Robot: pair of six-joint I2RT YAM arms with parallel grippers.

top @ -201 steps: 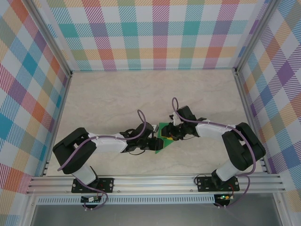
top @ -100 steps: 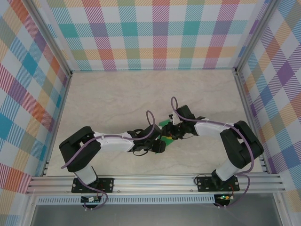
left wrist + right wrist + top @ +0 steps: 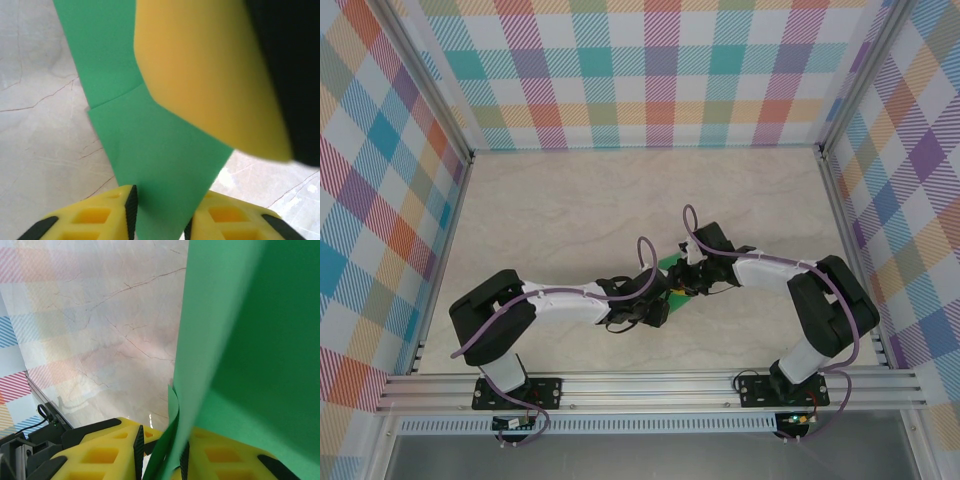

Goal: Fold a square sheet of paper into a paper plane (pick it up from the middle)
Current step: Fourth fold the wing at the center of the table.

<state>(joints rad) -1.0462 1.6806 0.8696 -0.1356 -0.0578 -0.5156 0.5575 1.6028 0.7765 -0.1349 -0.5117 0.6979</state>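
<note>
The green sheet of paper (image 3: pixel 672 263) is folded in layers and hangs between the two grippers at the table's middle, mostly hidden from above; I cannot tell whether it has a plane's shape. In the left wrist view the paper (image 3: pixel 150 140) shows a crease and narrows into my left gripper (image 3: pixel 162 215), which is still closing on it, the paper between both pads. The right gripper's yellow finger (image 3: pixel 200 75) presses on the paper from the upper right. Bowed layers of paper (image 3: pixel 250 340) rise from between my right gripper's part-open fingers. From above, the left gripper (image 3: pixel 665 300) and right gripper (image 3: pixel 682 283) almost touch.
The marble table (image 3: pixel 570 200) is walled by checkered panels on three sides. An aluminium rail (image 3: pixel 650 385) carrying both arm bases runs along the near edge. Purple cables loop above both wrists.
My left gripper has stayed at the paper and narrowed its jaws. The green triangle seen from above has shrunk to small slivers. The right gripper has barely shifted.
</note>
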